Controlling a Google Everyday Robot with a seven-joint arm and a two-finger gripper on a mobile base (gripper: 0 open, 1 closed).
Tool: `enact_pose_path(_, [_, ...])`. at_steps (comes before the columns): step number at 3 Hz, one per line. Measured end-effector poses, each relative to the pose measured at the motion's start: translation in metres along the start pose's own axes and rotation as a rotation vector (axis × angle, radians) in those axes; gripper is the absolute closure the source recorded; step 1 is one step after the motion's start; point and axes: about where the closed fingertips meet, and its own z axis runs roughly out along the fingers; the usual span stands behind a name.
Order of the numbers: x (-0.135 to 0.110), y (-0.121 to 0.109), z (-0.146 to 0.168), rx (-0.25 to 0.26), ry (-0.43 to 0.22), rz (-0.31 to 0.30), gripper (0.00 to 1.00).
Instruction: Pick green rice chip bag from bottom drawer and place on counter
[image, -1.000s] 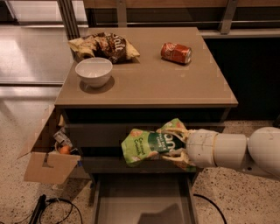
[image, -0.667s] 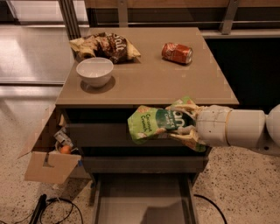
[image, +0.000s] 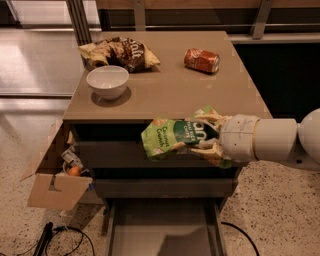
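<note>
My gripper (image: 206, 134) is shut on the green rice chip bag (image: 167, 137) and holds it in the air in front of the cabinet, level with the front edge of the counter (image: 170, 92). The bag is light green with a dark green logo and lies sideways, its free end pointing left. The white arm (image: 272, 140) reaches in from the right. The bottom drawer (image: 162, 227) is pulled open below and looks empty inside.
On the counter stand a white bowl (image: 107, 82) at the left, a brown-and-cream chip bag (image: 120, 52) behind it and a red can (image: 201, 60) lying on its side at the back right. An open cardboard box (image: 55, 175) and cables (image: 60, 237) are on the floor at the left.
The gripper has lifted the green bag upward, from the level of the middle drawer front to the counter's front edge.
</note>
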Motion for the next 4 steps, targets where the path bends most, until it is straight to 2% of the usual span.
enact_pose_path(1, [-0.009,-0.031,0.004,0.006,0.008,-0.021,1.0])
enact_pose_path(2, [-0.025,-0.09,0.014,0.028,0.012,-0.04,1.0])
enact_pose_path(3, [-0.026,-0.138,0.025,0.035,0.021,-0.03,1.0])
enact_pose_path(4, [-0.002,-0.17,0.042,0.056,0.047,0.027,1.0])
